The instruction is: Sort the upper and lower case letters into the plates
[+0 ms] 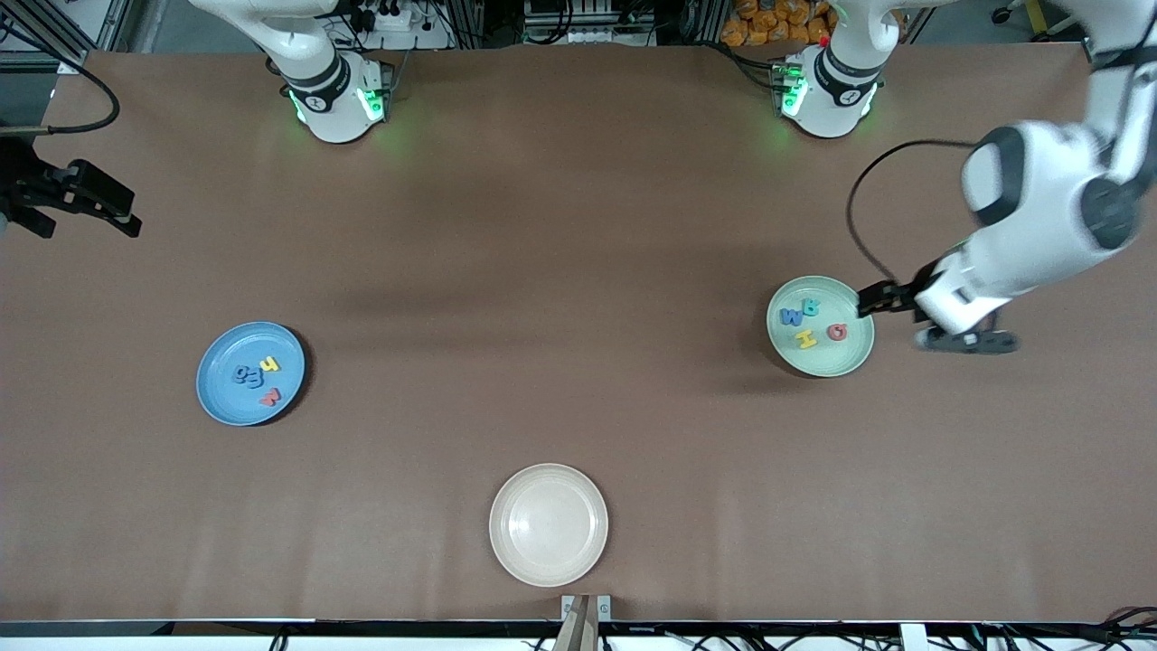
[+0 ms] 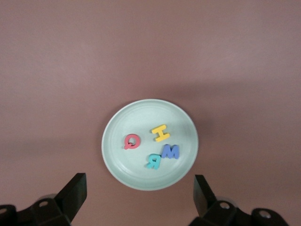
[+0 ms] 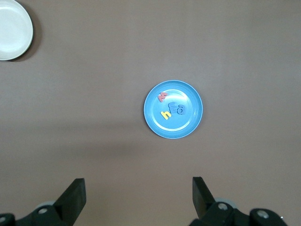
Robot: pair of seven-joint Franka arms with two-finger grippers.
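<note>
Over the mint green plate's (image 1: 854, 357) edge toward the left arm's end of the table, we see the left gripper (image 1: 875, 300) with fingers wide and holding nothing. Four letters (image 2: 157, 146) lie in that plate; four more letters (image 1: 258, 375) lie in the blue plate (image 1: 217, 398) toward the right arm's end. No letter shows loose on the table (image 1: 560, 271), so we judge the sorting done. The right gripper (image 1: 108, 203) waits high over the table's edge, fingers wide, empty. A cream plate (image 1: 549, 524) sits nearest the camera, well apart from both.

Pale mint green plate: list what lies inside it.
In the pale mint green plate: red Q, yellow H, blue W, teal R. Nothing covers them.
</note>
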